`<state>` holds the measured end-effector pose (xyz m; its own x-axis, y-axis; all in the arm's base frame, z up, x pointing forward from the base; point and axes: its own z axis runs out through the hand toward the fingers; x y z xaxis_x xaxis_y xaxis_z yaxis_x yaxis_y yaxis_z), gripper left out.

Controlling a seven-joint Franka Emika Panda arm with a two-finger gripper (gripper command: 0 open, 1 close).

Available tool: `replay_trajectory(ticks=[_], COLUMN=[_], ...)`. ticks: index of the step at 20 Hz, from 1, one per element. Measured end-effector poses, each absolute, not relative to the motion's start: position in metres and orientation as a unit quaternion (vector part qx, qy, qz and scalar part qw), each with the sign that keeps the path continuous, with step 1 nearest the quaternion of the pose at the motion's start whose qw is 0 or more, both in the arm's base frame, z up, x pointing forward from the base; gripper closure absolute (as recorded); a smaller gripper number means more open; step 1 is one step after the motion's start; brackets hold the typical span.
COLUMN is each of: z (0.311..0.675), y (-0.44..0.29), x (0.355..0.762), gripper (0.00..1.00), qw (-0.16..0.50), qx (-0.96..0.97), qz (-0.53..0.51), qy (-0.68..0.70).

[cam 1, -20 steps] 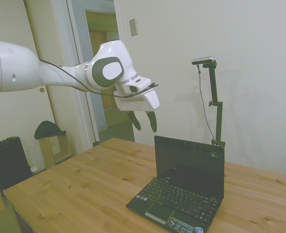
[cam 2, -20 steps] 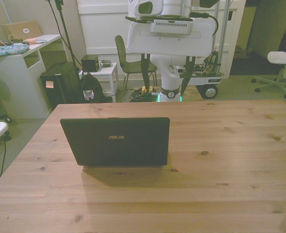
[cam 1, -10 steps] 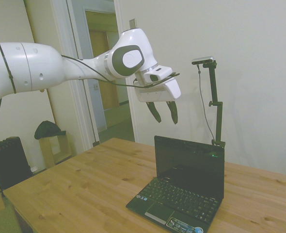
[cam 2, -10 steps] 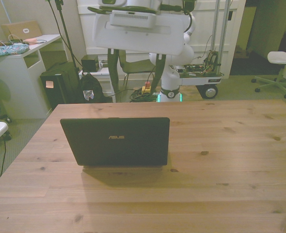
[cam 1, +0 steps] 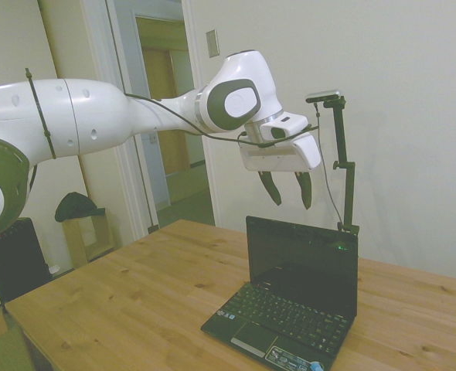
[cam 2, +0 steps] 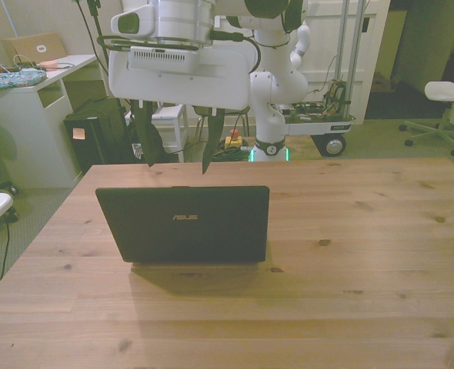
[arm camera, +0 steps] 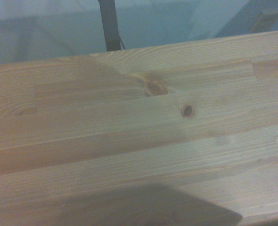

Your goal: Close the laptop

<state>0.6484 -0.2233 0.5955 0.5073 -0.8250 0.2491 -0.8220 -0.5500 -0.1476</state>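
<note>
hand (cam 1: 287,189) open, above lid | laptop (cam 1: 294,297) upright, centre-right | lower behind top edge, push lid toward keyboard

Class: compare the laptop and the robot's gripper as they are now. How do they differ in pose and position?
The laptop rests on the table, while the gripper hangs in the air above its screen's top edge, not touching it. The laptop's screen stands upright; the gripper's fingers point down. Both are open.
</note>
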Motion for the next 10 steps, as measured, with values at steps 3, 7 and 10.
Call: replay_trajectory(ticks=[3, 7, 10], z=[0.589, 0.578, 0.571], y=[-0.232, -0.243, -0.246], x=[0.649, 0.655, 0.664], gripper=[0.00, 1.00, 1.00], qw=[0.006, 0.009, 0.011], qx=[-0.871, -0.872, -0.874], qz=[-0.142, -0.138, -0.138], qy=[0.470, 0.469, 0.466])
